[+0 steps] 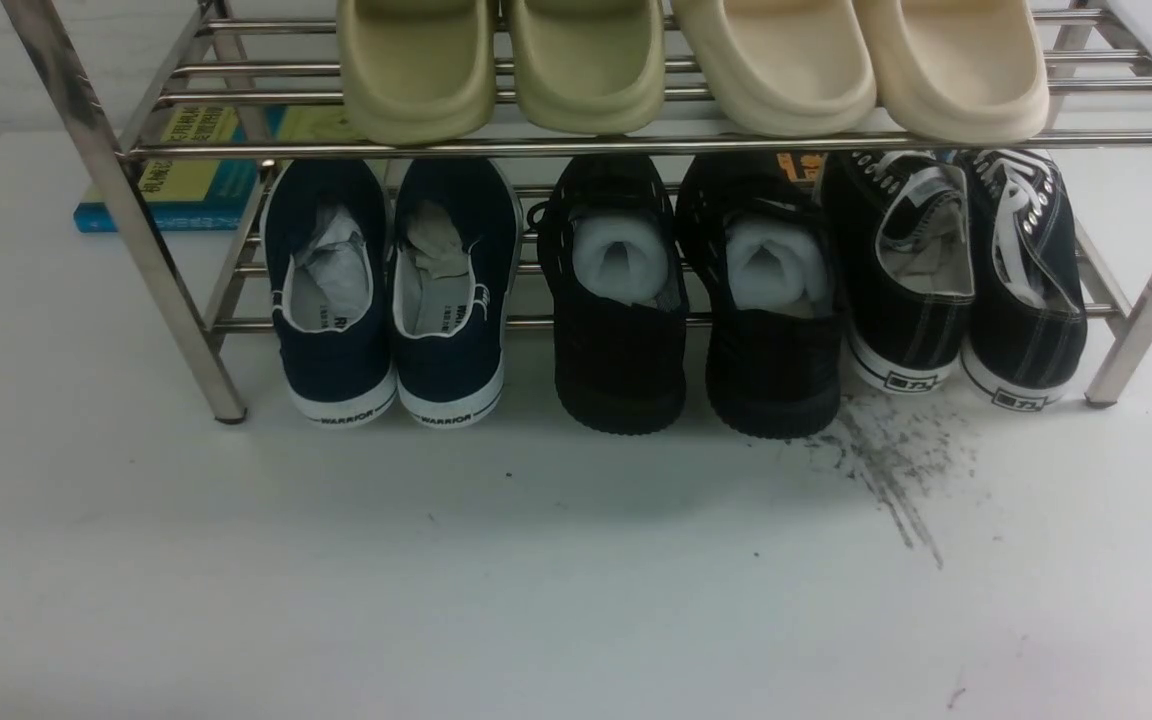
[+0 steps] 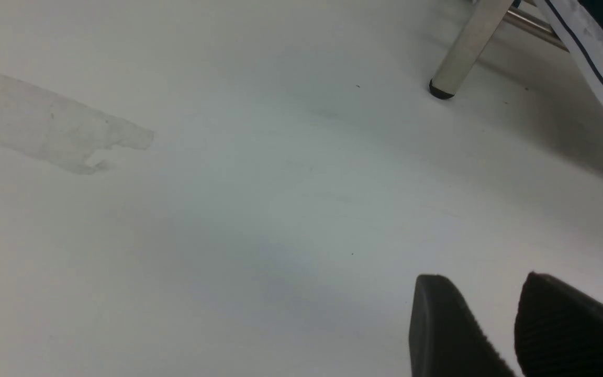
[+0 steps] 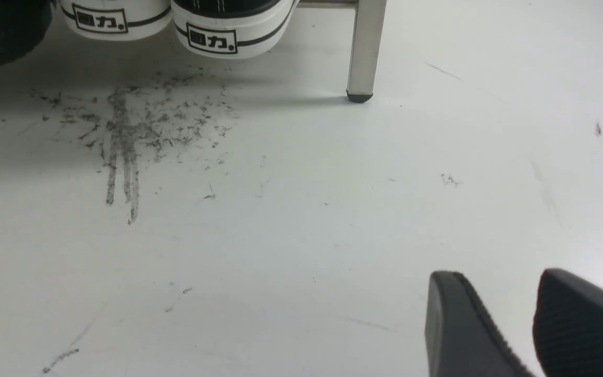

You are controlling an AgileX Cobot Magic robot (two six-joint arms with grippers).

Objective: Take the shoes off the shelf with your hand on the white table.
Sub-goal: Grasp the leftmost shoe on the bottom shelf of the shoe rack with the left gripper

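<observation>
The navy-blue shoes [image 1: 391, 300] stand side by side at the left end of the chrome shelf's [image 1: 636, 145] lower tier, heels toward me, white soles marked "WARRIOR", paper inside. The white table [image 1: 536, 560] spreads in front. Neither arm shows in the front view. My left gripper [image 2: 484, 277] is open and empty, low over bare table, short of the shelf's left leg [image 2: 458, 57]; a strip of white sole [image 2: 594, 63] shows beside that leg. My right gripper [image 3: 500, 272] is open and empty over the table, short of the right leg [image 3: 365, 47].
An all-black mesh pair [image 1: 696, 300] and black laced sneakers [image 1: 966, 270] share the lower tier. Green slides [image 1: 501, 60] and beige slides [image 1: 866, 60] sit on top. A book [image 1: 186, 170] lies behind the left leg. Grey scuff streaks [image 1: 886, 470] mark the table.
</observation>
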